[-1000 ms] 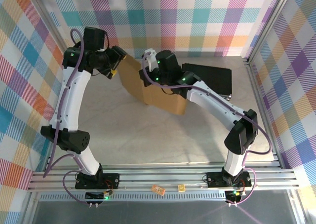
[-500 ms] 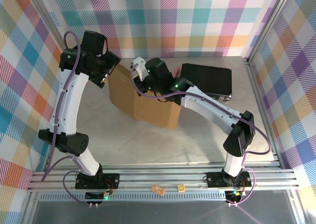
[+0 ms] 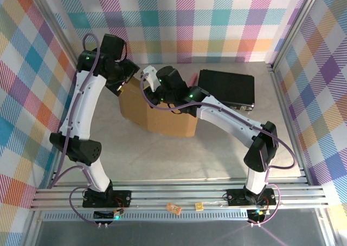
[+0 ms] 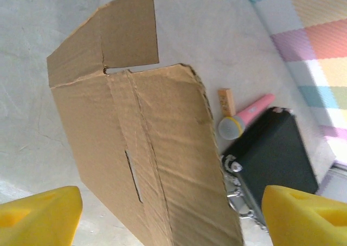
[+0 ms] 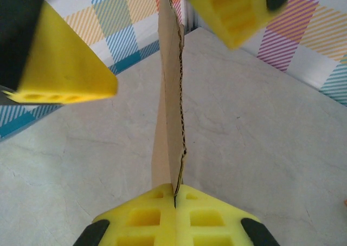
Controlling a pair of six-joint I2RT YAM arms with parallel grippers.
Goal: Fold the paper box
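Near edge: aluminium rail carries both arm bases. 2 small items lie on it between the bases, 1 orange-brown and 1 yellow. Both are too small to identify.

Tabletop: pale, marbled.

Paper box: 1, plain brown corrugated cardboard, not closed up. It stands on edge near the middle of the tabletop, panels upright. Left wrist view shows 1 narrow slot cut in the main panel, creases running beside it, and 1 flap bent off along a fold at the end farthest from the fingertips.

Right gripper: jaws together, clamped on the thin top edge of the paper box. The cardboard runs straight away from the pads, seen edge-on.

Left gripper: jaws wide apart, 2 yellow fingertips, one on each side of the cardboard. In the right wrist view they straddle the same edge farther along, with a gap to the cardboard on both sides. Nothing is gripped.

Beyond the box: 1 small wooden block and 1 pink toy microphone with a grey head, close together; contact cannot be told. Both lie just beside 1 black hard case with metal latches, flat at the far right of the tabletop.

Far: checked walls in many colours on three sides.
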